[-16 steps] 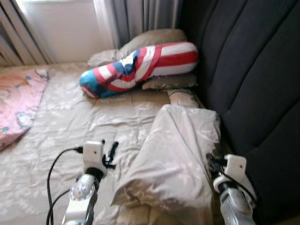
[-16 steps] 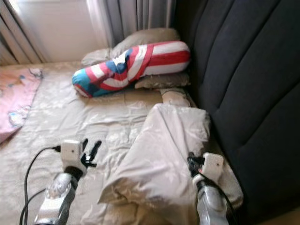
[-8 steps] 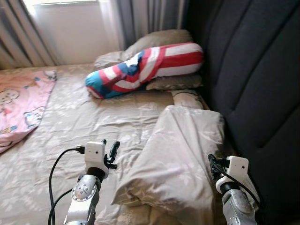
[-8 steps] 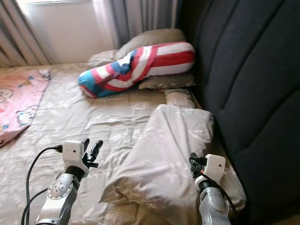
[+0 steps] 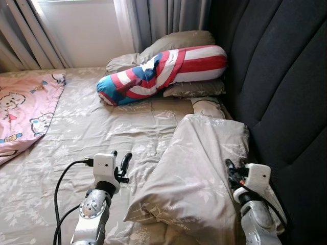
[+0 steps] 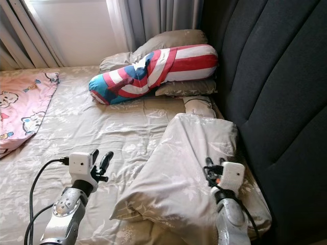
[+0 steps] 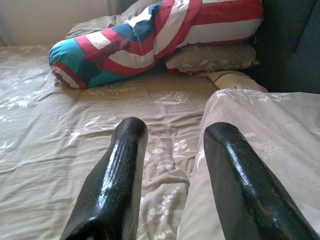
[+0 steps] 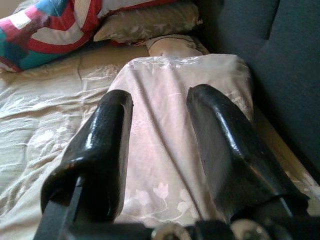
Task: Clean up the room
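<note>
Right claw (image 6: 213, 164), fingers apart, hovers over the near right part of the beige pillow (image 5: 196, 168). Left claw (image 5: 119, 160), fingers apart, hovers over the sheet (image 5: 92, 127) just left of the pillow. The pillow lies askew against the headboard (image 5: 276, 76). Recommended: grip each side edge deeply, lift evenly, set it square beside the striped bolster (image 5: 163, 71) far up the bed.

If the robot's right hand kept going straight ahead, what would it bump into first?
Probably the beige pillow: the right end effector points along its top. Depth is unclear, so it may skim over it.
</note>
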### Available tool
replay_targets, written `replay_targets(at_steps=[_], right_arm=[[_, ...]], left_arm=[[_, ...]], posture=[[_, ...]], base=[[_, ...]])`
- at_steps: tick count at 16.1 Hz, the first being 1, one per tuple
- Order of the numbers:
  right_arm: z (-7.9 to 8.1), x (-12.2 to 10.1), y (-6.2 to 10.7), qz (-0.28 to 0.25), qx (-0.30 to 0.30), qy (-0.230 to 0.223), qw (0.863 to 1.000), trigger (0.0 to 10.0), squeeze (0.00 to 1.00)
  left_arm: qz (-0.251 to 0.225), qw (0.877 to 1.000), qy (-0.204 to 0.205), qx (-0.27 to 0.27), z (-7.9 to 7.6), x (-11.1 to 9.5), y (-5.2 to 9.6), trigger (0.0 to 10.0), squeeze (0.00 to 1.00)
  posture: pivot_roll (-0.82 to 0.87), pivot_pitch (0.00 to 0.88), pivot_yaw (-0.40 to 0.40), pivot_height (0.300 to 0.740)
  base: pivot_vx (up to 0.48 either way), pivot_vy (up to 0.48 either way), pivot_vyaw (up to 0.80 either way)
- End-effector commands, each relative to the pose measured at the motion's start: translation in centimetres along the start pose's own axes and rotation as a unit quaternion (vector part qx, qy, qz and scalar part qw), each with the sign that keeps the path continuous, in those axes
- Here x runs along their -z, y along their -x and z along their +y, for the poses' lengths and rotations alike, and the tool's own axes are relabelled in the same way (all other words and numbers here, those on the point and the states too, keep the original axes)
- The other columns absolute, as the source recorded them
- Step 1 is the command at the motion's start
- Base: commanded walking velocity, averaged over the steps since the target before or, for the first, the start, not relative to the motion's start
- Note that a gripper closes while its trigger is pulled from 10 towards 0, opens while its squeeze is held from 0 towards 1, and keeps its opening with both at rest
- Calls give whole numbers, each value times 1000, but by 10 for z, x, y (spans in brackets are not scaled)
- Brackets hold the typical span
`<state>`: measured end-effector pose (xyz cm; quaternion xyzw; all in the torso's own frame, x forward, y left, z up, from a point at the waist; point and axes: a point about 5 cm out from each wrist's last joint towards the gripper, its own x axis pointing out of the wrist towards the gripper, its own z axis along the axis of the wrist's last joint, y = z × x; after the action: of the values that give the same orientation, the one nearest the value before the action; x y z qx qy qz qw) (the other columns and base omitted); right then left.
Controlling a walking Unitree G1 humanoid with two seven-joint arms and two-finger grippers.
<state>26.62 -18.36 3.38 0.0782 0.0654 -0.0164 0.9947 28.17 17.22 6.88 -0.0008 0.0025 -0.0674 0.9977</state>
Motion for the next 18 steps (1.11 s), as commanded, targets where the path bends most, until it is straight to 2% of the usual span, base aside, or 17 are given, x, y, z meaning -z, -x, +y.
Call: replay_targets(at_steps=[1, 10, 13, 18], right_arm=[[0, -2, 0, -4, 1, 4, 1000, 10000, 0], [-2, 2, 0, 15, 9, 15, 1000, 10000, 0], [-1, 3, -1, 16, 8, 17, 1000, 10000, 0], [-1, 4, 1, 15, 14, 15, 1000, 10000, 0]], left_arm=[[-7, 1000, 6, 0, 0, -4, -1, 10000, 0], [-8, 1000, 7, 7, -3, -5, -3, 10000, 0], [-7, 1000, 7, 8, -4, -4, -3, 10000, 0], [-6, 1000, 6, 13, -3, -5, -3, 10000, 0]], posture=[[-103, 30, -10, 740], [-102, 32, -8, 740], [-104, 22, -7, 710], [-107, 14, 1, 710]], base=[[0, 0, 0], [0, 0, 0], [0, 0, 0], [0, 0, 0]])
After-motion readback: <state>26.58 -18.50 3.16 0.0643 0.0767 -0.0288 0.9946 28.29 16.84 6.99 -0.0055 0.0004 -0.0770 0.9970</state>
